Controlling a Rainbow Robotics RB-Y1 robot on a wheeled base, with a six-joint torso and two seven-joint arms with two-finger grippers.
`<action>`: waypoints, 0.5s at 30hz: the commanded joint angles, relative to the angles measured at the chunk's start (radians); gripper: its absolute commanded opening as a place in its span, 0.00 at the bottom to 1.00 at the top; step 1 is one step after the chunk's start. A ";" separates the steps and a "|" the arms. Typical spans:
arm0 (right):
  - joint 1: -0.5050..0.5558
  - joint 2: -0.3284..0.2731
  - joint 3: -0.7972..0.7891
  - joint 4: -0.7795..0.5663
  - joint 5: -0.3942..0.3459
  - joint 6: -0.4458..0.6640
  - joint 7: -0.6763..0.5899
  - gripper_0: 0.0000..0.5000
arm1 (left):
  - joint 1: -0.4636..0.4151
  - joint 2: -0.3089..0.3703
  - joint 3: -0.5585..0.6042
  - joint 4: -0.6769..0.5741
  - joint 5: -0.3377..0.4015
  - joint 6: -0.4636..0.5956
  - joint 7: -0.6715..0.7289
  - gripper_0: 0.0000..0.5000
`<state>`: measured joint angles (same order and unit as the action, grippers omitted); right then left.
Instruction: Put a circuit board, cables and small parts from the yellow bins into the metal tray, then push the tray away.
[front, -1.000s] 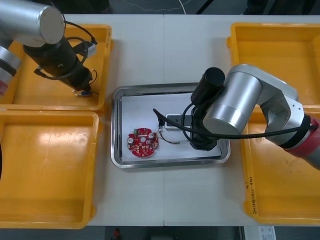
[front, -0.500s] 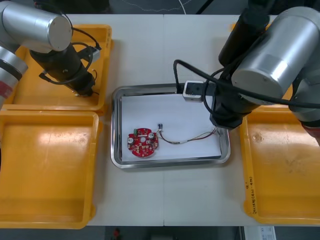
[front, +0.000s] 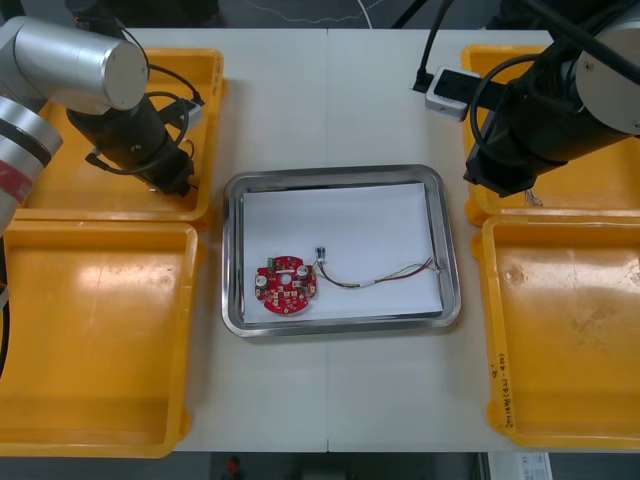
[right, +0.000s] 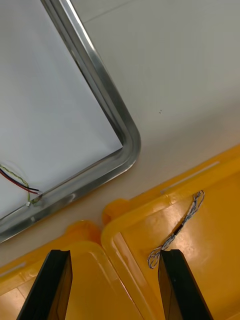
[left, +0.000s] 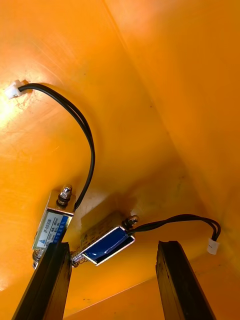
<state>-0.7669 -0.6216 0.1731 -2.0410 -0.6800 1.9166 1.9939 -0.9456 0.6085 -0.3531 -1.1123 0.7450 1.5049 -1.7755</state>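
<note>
Silver arms, black wrists, red bands, black cables

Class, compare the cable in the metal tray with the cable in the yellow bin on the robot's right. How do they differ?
The red and yellow cable lies in the metal tray, untwisted; the blue and white cable lies in a yellow bin, tightly twisted. Both are thin, loose and ungripped.

The four bins are plain yellow on a pale, off-white desk. The tray has a shiny silver rim and a white floor. The round circuit board is red, dotted with black and silvery spots. The thin cable is red and yellow. The twisted cable is blue and white. The small metal parts carry blue labels, black leads and white plugs.
</note>
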 joint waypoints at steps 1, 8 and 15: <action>-0.018 -0.032 -0.107 0.045 0.039 0.003 -0.040 1.00 | -0.044 -0.016 -0.010 -0.004 0.013 -0.012 -0.029 1.00; -0.020 -0.036 -0.254 0.148 0.057 0.003 -0.049 1.00 | -0.038 -0.016 -0.010 -0.003 0.014 -0.020 -0.029 1.00; -0.040 -0.058 -0.282 0.286 0.099 0.003 -0.043 1.00 | -0.013 -0.016 -0.010 -0.004 0.017 -0.048 -0.030 1.00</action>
<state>-0.7672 -0.6347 -0.0895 -1.8018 -0.6115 1.9168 1.9854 -0.9454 0.6071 -0.3531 -1.1091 0.7514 1.4818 -1.7755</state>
